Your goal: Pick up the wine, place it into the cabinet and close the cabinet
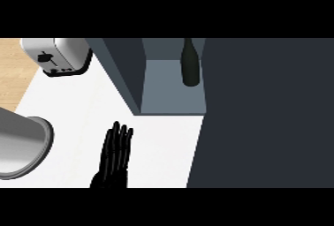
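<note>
A dark wine bottle (pixel 189 62) stands upright inside the open cabinet (pixel 167 90), near the right side of its grey-blue compartment. No hand touches it. The cabinet's dark door (pixel 267 114) fills the right side of the head view and reaches down to the lower edge. My left hand (pixel 115 156) rests open over the white counter, fingers straight and pointing toward the cabinet, just short of its front edge. My right hand does not show; the door covers that side.
A silver toaster (pixel 57 55) sits at the back left of the white counter (pixel 78 101). A large steel pot (pixel 20 145) lies at the left edge, close to my left hand. Wooden floor shows beyond the counter's left edge.
</note>
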Robot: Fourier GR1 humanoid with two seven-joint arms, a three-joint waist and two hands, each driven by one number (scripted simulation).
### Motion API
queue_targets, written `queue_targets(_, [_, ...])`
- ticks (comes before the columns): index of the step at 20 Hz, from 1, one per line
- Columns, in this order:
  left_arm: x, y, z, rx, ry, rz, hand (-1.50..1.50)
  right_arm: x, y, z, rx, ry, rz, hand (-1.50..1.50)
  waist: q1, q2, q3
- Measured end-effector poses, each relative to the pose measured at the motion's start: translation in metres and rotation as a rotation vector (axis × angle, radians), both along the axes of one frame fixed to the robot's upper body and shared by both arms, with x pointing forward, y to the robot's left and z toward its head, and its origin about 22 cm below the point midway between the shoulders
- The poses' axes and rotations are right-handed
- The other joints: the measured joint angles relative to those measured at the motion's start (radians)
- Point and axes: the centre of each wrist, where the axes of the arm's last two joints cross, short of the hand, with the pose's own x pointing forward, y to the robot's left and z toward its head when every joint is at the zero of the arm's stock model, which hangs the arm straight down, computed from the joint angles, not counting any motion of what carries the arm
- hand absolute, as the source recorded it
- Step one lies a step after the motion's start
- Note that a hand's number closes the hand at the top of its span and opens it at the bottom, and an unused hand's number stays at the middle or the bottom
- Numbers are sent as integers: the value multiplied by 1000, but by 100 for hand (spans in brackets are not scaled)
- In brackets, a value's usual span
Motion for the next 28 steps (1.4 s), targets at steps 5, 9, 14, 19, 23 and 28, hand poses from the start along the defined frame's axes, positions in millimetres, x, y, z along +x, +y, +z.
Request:
queue_targets(5, [-7,31,4,9,-6,-58,-150,-1,0,-1,-48,12,47,150,-1,1,0])
queue_targets(9, [-17,53,5,15,-9,-67,-150,-1,4,-4,-43,24,85,150,2,1,-1])
queue_targets(14, [-13,78,11,20,-18,-41,-150,-10,18,-10,-2,136,162,150,-1,0,-1])
queue_targets(19, [-14,101,25,12,-38,-8,-150,-16,30,-15,12,202,238,150,1,-1,-1])
queue_targets(23, [-12,121,33,11,-46,12,-150,-21,46,-13,-16,187,366,150,3,-2,-1])
queue_targets(28, [-18,149,38,12,-42,31,-150,-30,65,-10,-18,198,452,150,6,-4,-2])
